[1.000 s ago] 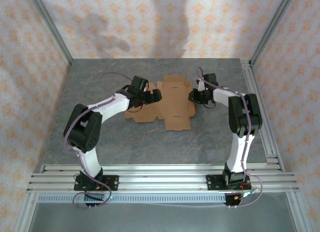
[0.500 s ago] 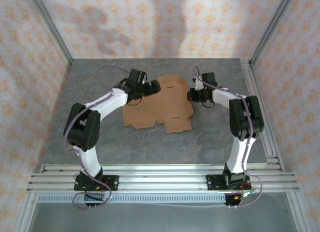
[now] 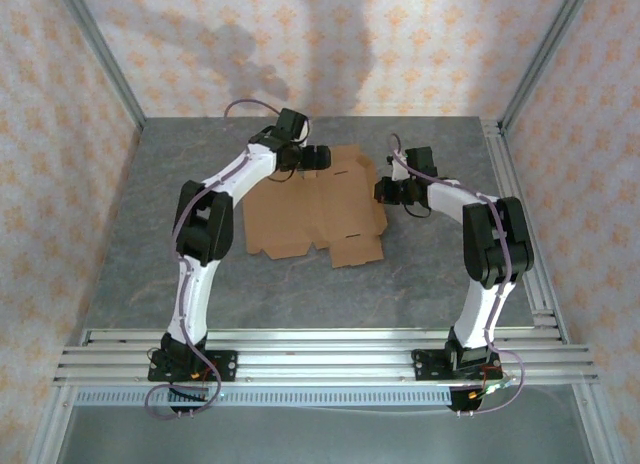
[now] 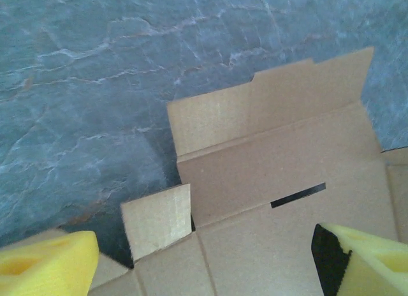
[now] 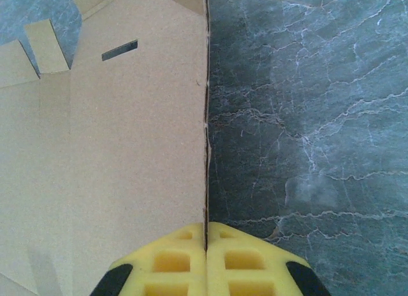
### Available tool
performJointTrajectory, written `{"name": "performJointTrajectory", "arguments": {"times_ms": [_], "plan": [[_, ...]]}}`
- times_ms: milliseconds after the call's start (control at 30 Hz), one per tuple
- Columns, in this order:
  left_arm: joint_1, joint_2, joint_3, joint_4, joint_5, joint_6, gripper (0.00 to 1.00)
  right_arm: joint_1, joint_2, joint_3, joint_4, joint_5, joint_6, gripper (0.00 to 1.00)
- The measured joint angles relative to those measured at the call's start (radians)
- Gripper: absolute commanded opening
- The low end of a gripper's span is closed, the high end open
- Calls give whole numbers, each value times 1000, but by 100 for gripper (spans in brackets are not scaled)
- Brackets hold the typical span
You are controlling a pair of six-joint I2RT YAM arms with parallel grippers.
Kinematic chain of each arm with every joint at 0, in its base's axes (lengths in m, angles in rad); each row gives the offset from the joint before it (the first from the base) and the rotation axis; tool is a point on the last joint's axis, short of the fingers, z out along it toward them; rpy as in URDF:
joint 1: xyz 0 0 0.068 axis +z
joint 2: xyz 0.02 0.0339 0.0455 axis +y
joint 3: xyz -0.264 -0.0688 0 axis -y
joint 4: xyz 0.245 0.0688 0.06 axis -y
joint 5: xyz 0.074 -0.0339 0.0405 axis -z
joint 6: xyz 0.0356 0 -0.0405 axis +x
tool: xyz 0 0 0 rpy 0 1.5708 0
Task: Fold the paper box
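Note:
The paper box (image 3: 320,209) lies as a flat brown cardboard sheet in the middle of the table, with a slot and notched flaps. My left gripper (image 3: 316,156) hovers over its far left corner. In the left wrist view the left gripper (image 4: 204,270) is open, yellow fingers (image 4: 48,264) wide apart above the paper box (image 4: 287,181), and a small flap (image 4: 156,219) stands slightly raised. My right gripper (image 3: 383,191) is at the sheet's right edge. In the right wrist view the right gripper (image 5: 206,227) is shut on the edge of the paper box (image 5: 115,149).
The grey marbled table (image 3: 219,277) is walled in by patterned panels. Aluminium rails (image 3: 320,349) run along the near edge and another rail (image 3: 520,214) runs down the right side. Bare tabletop surrounds the cardboard.
My left arm has swung from the sheet's left side out to its far left corner. The cardboard's left part, briefly lifted, lies flat again. The right gripper has stayed at the right edge.

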Motion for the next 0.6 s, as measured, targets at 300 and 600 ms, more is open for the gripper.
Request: {"name": "performJointTrajectory", "arguments": {"times_ms": [300, 600], "plan": [[13, 169, 245, -158, 125, 156, 87, 0, -3, 0, -2, -4, -3, 0], [14, 173, 235, -200, 145, 195, 97, 0, -6, 0, -16, -3, -3, 0]]}}
